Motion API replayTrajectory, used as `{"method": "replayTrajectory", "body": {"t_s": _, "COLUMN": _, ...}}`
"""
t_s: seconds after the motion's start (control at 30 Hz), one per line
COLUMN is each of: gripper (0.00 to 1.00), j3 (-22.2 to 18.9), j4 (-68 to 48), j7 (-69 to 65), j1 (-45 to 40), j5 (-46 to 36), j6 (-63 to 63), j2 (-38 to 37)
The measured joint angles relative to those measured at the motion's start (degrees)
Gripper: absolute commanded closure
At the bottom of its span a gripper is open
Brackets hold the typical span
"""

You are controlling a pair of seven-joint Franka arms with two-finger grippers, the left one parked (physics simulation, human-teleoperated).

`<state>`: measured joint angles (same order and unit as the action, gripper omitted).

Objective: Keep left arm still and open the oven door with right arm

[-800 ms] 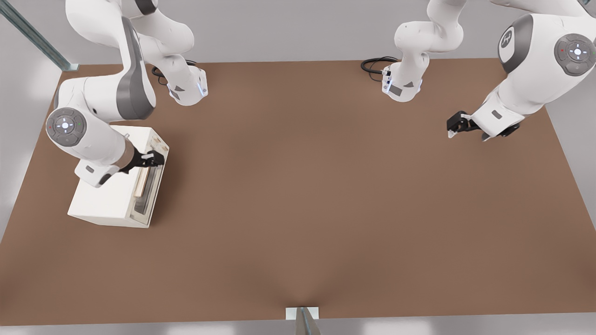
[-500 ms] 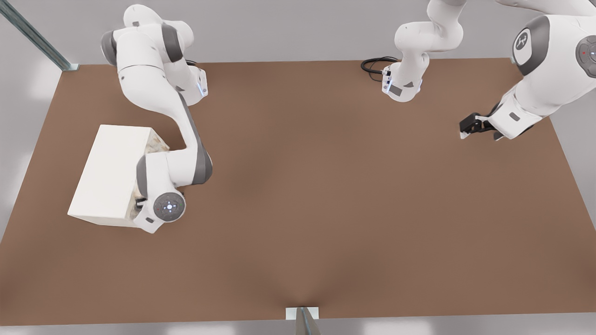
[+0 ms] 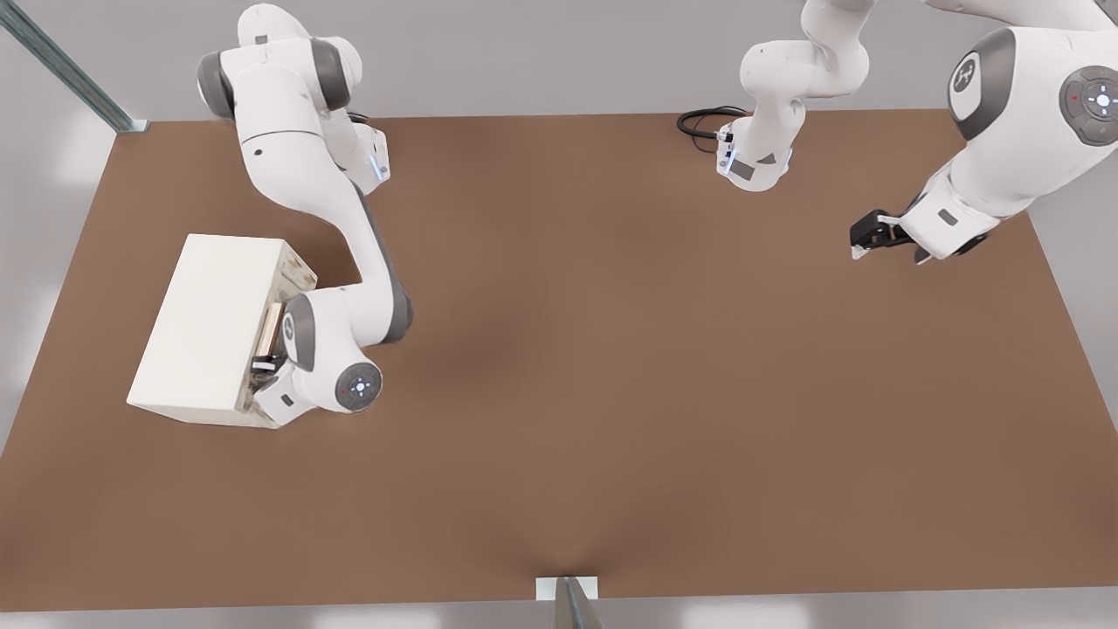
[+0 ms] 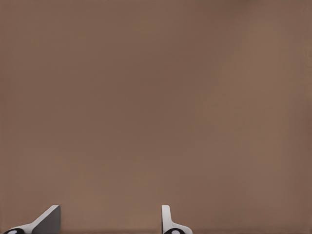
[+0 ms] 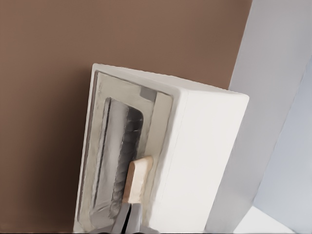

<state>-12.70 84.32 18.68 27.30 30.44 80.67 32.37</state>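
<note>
Oven door [image 5: 117,165], on the oven's front toward table centre, looks shut; I judge it rigid, hinged and light. Its wooden bar handle [image 5: 137,179] is the place to hold. My gripper [image 5: 127,220] meets the handle's end; jaw state undeterminable.

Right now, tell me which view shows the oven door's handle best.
The right wrist view: the wooden handle lies against the oven door, its end at the pincer. The front view shows only a sliver of it beside the right arm. The left wrist view shows only table.
</note>
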Motion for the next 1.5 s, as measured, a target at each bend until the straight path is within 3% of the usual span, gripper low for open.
{"method": "replayTrajectory", "body": {"t_s": 0.23, "gripper": 0.79, "j3": 0.0, "j4": 8.0, "j7": 7.2, "j1": 1.1, "j5": 2.1, "j6": 0.7, "j2": -2.8}}
{"method": "replayTrajectory", "body": {"t_s": 1.5, "gripper": 0.79, "j3": 0.0, "j4": 10.5, "j7": 22.2, "j1": -1.3, "j5": 4.2, "j6": 2.8, "j2": -0.1}}
